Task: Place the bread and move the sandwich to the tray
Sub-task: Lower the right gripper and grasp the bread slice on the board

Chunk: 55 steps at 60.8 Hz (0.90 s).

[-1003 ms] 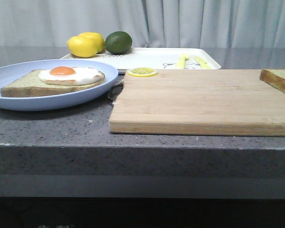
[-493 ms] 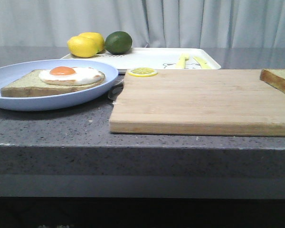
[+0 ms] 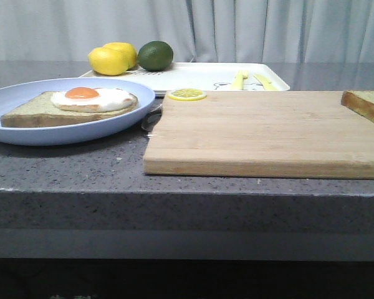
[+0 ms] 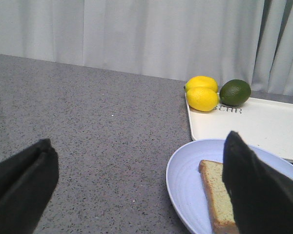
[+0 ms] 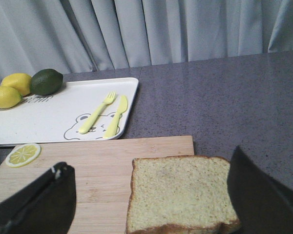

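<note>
The bread [image 3: 368, 106] lies flat on the right end of the wooden cutting board [image 3: 262, 134]. In the right wrist view the bread [image 5: 180, 192] sits between the wide-open fingers of my right gripper [image 5: 151, 202], which is empty. The sandwich base, toast topped with a fried egg [image 3: 90, 98], rests on the pale-blue plate [image 3: 25, 134] at the left. My left gripper [image 4: 141, 192] is open and empty over the counter beside the plate [image 4: 185, 180]. The white tray [image 3: 199, 75] lies behind the board. Neither gripper shows in the front view.
Two lemons [image 3: 112, 58] and an avocado [image 3: 155, 55] sit at the tray's far left corner. A yellow fork [image 5: 95, 113] and knife [image 5: 116, 117] lie on the tray. A lemon slice [image 3: 187, 94] rests on the board's back left corner. Curtains hang behind the counter.
</note>
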Motion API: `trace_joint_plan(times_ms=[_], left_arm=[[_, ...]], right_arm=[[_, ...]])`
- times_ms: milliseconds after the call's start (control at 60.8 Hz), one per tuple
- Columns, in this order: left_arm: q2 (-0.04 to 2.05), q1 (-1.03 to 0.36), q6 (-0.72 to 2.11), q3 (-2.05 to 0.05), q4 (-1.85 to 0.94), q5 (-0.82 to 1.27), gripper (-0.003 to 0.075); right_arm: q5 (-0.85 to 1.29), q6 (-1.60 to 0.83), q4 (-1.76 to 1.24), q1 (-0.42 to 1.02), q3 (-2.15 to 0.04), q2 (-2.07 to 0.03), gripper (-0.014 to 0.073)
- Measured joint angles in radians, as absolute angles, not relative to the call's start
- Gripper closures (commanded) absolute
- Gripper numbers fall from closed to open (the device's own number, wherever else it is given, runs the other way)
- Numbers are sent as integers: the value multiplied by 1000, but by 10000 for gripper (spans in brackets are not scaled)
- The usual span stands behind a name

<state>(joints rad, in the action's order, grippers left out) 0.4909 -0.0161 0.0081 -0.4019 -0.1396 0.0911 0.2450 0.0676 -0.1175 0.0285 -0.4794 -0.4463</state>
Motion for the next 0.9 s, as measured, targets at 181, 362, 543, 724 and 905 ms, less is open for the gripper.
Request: trace_joint_plan(times_ms=[181, 362, 543, 724, 905], left_arm=[[491, -16, 8, -402, -140, 90, 48], [491, -16, 8, -402, -140, 90, 48], [491, -16, 8, -402, -140, 90, 48], [491, -16, 8, -402, -140, 90, 48], [491, -16, 8, -402, -140, 89, 48]], right_arm=[[381, 68, -90, 28, -593, -541, -48], [597, 105, -45, 12, -818, -766, -48], [805, 189, 22, -91, -1007, -984, -48], [843, 209, 46, -210, -1068, -1138, -48], [878, 203, 46, -251, -1108, -1278, -48]])
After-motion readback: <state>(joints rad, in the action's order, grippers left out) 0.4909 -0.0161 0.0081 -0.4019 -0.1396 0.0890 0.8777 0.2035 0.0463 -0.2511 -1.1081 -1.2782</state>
